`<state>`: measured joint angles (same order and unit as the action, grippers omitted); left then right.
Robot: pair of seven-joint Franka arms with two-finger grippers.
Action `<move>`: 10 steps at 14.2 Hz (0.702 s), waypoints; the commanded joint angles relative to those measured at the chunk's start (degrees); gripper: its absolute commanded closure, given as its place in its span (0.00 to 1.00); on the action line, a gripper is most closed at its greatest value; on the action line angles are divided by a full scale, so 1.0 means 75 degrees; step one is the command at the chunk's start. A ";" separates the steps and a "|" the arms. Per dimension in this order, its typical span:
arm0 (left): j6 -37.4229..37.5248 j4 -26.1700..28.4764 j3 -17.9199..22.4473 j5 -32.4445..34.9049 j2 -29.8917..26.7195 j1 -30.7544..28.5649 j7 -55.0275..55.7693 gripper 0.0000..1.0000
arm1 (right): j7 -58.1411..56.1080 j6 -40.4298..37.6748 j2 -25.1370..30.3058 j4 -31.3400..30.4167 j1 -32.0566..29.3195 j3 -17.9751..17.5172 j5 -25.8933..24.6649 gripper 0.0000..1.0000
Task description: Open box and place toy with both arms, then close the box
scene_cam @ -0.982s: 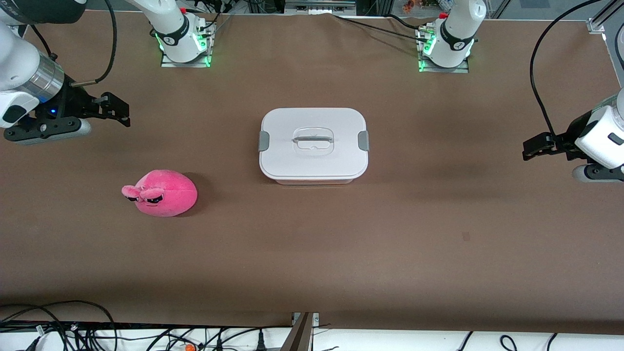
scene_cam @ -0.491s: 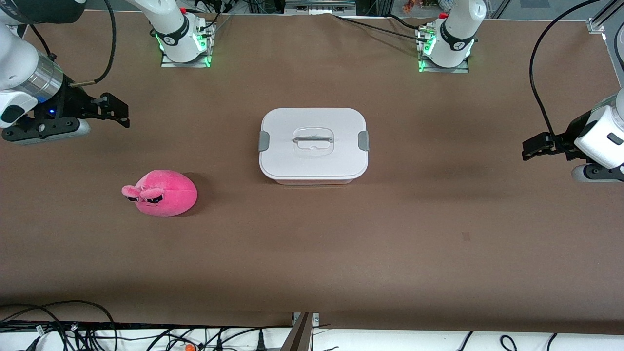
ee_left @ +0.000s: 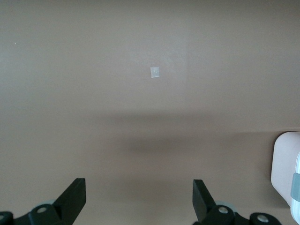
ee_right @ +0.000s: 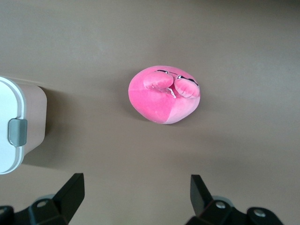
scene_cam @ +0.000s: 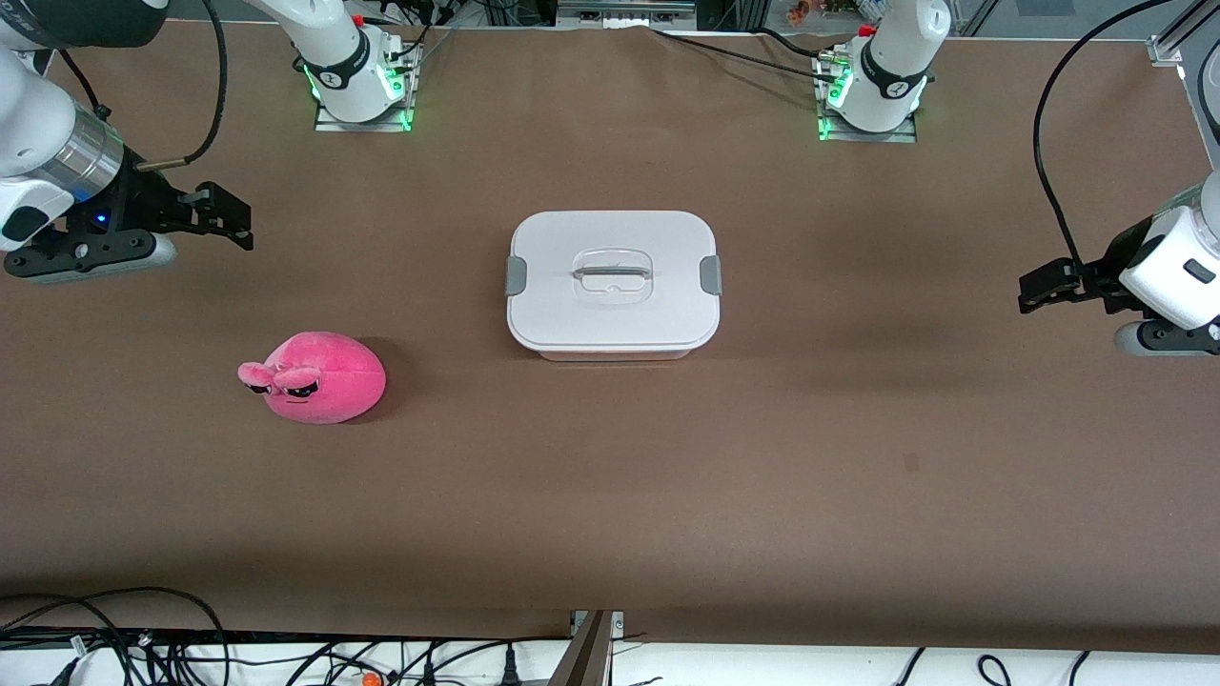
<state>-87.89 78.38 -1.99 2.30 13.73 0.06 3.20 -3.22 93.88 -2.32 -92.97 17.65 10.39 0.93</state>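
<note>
The box sits shut in the middle of the table, its white lid clipped on by grey side clips and topped by a clear handle. The pink plush toy lies on the table toward the right arm's end, nearer the front camera than the box. My right gripper hangs open and empty over bare table at that end, and its wrist view shows the toy and a box corner. My left gripper hangs open and empty over the table's other end, with the box edge in its wrist view.
A small pale mark lies on the brown table toward the left arm's end, also seen as a pale mark in the left wrist view. The arm bases stand along the table's back edge. Cables run below its front edge.
Both grippers have drifted only very slightly. The box and the toy have not moved.
</note>
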 commanded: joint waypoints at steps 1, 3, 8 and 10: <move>0.0093 -0.0255 0.0007 -0.0130 0.0115 0.0003 -0.0004 0.00 | -0.0051 -0.0002 0.0028 -0.0014 0.0002 0.0033 0.0122 0.00; 0.0082 -0.0255 0.0007 -0.0130 0.0115 0.0015 -0.0004 0.00 | -0.0051 0.0021 0.0017 -0.0014 0.0002 0.0033 0.0133 0.00; 0.0094 -0.0255 0.0007 -0.0130 0.0115 0.0015 -0.0004 0.00 | -0.0051 0.0068 -0.0007 -0.0060 0.0002 0.0033 0.0133 0.00; 0.0093 -0.0255 0.0007 -0.0130 0.0115 0.0004 -0.0004 0.00 | -0.0051 0.0080 -0.0054 -0.0061 0.0002 0.0033 0.0133 0.00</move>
<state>-87.89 78.36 -1.99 2.30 13.73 0.07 3.20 -3.22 93.89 -2.68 -93.05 17.65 10.40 0.94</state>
